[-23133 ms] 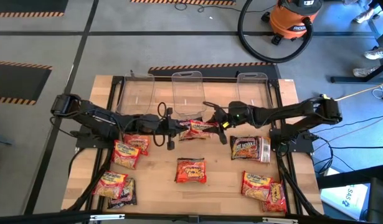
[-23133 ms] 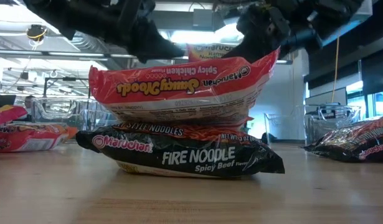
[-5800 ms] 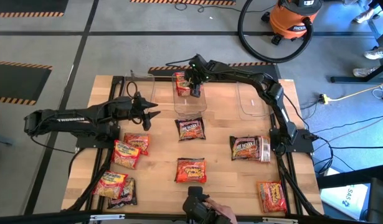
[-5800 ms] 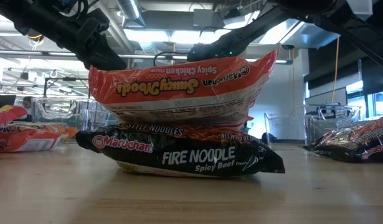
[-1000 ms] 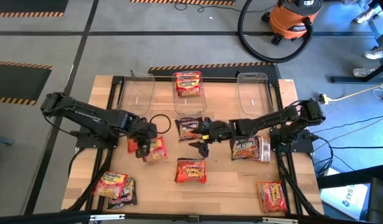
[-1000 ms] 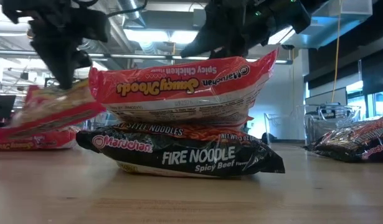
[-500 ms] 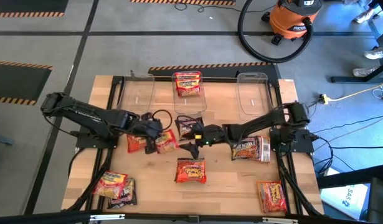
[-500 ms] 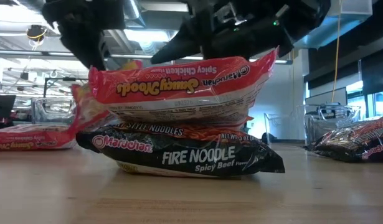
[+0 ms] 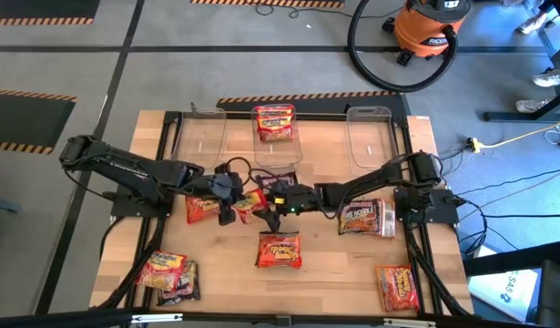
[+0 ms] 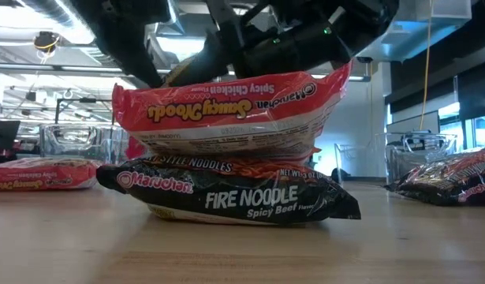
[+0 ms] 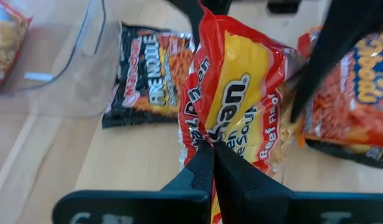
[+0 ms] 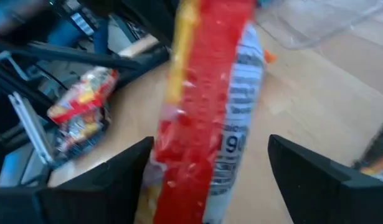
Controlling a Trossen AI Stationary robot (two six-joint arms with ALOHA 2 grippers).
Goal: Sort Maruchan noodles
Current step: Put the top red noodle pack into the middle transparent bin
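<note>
A red-and-yellow Maruchan noodle packet [image 9: 249, 202] hangs above the table's middle, standing on edge, with my left gripper [image 9: 234, 207] shut on it. My right gripper [image 9: 267, 201] reaches in from the right and is open. Its two fingers [image 12: 116, 171] stand on either side of the packet's far end [image 12: 210, 106]; whether one of them touches it I cannot tell. A dark purple-black packet [image 11: 147, 68] lies flat on the table just behind them. Another red packet [image 9: 274, 123] lies in the middle clear tub [image 9: 276, 146]. My left gripper pinches the red-and-yellow packet at its crimped end [image 11: 207, 134] between its two shut fingers. The fingers come slanting down from the table's left. The packet stands on edge beyond the fingertips, stretching toward my right gripper and lifted off the table.
Three clear tubs line the far edge, the left [image 9: 199, 137] and right [image 9: 368, 137] ones holding nothing. Packets lie at the left [image 9: 203, 208], right [image 9: 366, 219], near left [image 9: 170, 273] and near right [image 9: 398, 287]. An orange-red packet [image 10: 226, 118] sits on a black one [image 10: 234, 197] in the near middle.
My left gripper has carried the red-and-yellow packet up and toward the table's right, tipping upward so the packet turned from hanging down to standing on edge. My right gripper has come down and toward the left, rolling, until its open fingers straddle the packet.
</note>
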